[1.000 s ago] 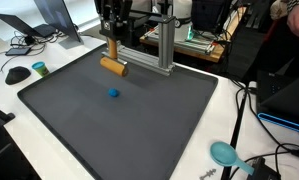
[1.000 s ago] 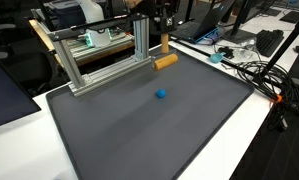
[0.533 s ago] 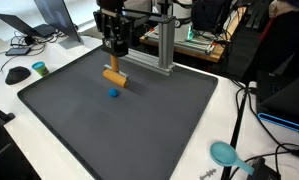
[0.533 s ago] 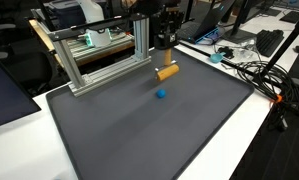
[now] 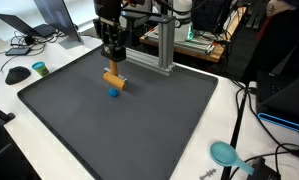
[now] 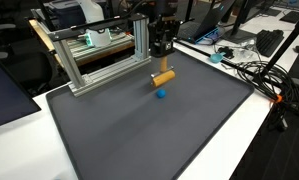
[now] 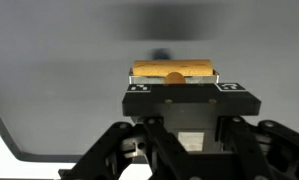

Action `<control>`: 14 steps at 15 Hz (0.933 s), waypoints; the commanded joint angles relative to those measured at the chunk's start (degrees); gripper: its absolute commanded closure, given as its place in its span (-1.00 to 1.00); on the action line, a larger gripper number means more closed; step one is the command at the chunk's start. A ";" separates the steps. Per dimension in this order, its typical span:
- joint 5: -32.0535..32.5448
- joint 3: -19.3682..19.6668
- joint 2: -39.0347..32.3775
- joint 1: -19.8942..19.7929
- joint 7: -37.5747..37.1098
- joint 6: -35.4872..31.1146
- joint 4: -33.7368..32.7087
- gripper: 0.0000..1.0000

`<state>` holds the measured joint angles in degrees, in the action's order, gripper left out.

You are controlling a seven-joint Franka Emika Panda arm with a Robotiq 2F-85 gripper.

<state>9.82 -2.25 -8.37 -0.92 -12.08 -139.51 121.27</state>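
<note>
One claw [image 5: 113, 66] is clamped on a wooden roller [image 5: 113, 80]. Just below sits a blue ball [image 5: 114, 92], apparently not touching; hold the roller level.

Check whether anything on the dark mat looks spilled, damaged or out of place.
Nothing stands out. The claw is shut on the orange cylinder, held clear of the dark mat close to the small blue piece. The mat lies flat, with no spill or damage showing in either exterior view.
</note>
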 commanded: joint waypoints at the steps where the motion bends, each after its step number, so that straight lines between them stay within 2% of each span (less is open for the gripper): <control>1: 0.33 1.96 -2.08 1.05 -1.45 -3.19 -0.51 0.56; 6: 0.26 3.06 -4.03 1.59 -1.65 -6.14 -0.84 0.56; 14: -0.16 3.49 -6.72 2.13 -0.99 -5.30 -2.63 0.56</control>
<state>9.81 0.33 -13.03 0.13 -12.59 -144.79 120.42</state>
